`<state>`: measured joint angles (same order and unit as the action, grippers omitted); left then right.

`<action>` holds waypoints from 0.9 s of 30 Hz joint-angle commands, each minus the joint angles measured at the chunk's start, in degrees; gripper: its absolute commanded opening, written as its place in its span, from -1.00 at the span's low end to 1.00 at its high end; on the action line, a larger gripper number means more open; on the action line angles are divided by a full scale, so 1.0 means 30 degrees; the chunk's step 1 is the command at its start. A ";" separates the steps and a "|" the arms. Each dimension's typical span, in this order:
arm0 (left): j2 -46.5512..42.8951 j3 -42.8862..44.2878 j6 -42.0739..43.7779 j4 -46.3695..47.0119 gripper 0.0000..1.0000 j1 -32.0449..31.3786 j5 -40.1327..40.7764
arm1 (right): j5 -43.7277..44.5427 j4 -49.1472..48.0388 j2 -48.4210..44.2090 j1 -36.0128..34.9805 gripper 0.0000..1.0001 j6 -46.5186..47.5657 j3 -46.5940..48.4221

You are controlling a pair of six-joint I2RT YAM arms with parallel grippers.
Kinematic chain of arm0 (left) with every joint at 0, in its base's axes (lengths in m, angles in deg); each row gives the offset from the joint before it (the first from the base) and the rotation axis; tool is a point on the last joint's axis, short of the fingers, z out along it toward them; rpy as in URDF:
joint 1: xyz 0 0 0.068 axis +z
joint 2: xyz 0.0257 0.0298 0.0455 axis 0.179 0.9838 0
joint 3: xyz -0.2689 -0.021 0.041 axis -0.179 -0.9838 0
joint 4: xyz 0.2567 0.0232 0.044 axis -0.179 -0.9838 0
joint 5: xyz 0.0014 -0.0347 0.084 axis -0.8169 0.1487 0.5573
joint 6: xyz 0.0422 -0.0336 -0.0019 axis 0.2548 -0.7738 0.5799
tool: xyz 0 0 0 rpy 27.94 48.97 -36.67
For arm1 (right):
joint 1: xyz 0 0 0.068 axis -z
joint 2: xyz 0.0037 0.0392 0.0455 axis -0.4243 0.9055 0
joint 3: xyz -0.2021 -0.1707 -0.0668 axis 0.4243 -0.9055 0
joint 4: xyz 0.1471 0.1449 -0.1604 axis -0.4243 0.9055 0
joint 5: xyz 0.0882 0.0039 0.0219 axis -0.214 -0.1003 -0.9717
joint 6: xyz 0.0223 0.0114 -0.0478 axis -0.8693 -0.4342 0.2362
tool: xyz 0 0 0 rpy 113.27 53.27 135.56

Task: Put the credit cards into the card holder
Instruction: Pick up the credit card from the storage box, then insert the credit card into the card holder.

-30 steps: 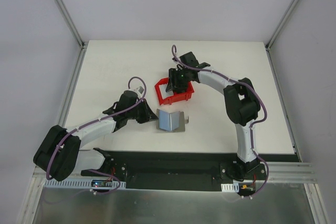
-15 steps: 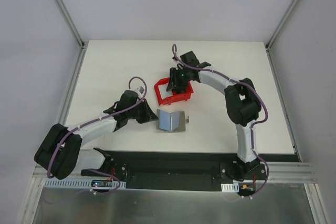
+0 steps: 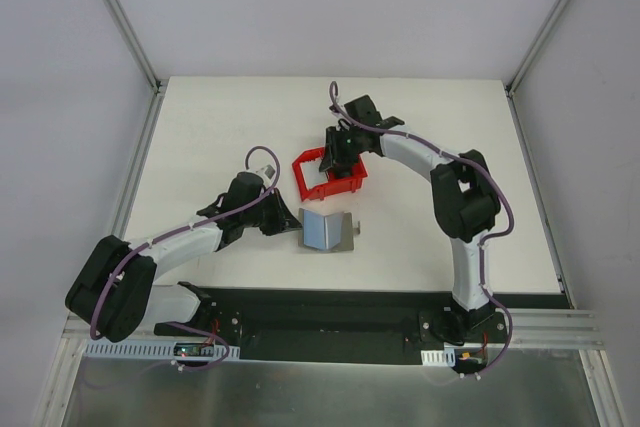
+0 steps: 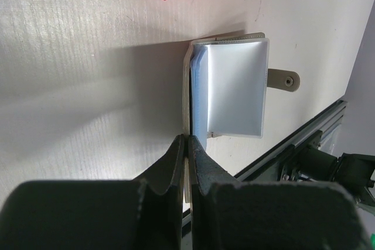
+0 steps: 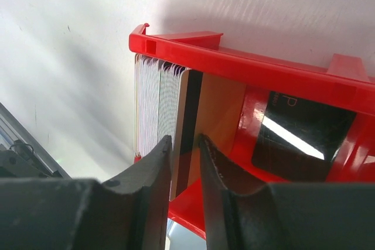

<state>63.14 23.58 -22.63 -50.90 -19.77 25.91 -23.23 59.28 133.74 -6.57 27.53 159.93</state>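
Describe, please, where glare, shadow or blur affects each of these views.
Left wrist: the card holder has a clear pocket that glares white, the left gripper looms blurred, and a broad shadow lies on the table. Right wrist: a bright streak reflects off the dark card in the red bin; the right gripper is out of focus. Top external: even light, soft shadows.

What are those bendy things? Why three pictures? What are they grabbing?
They are two robot arms bolted to a white table. One picture looks down from above; the other two come from cameras on each wrist. The left pincer is shut on the edge of a flat grey-blue folding card holder. The right pincer reaches into a red plastic open-topped bin of cards and straddles a gold card with a dark stripe. It is closing but does not squeeze yet.
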 commanded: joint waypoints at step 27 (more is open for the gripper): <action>0.0175 0.0333 0.0206 0.0034 -1.00 -0.0255 -0.0376 | 0.4693 0.0641 -0.5238 0.0219 -0.99 0.1458 -0.0086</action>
<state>64.24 23.67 -22.60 -50.90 -19.77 25.14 -10.86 63.76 127.10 -6.09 31.00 160.93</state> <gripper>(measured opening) 0.007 0.010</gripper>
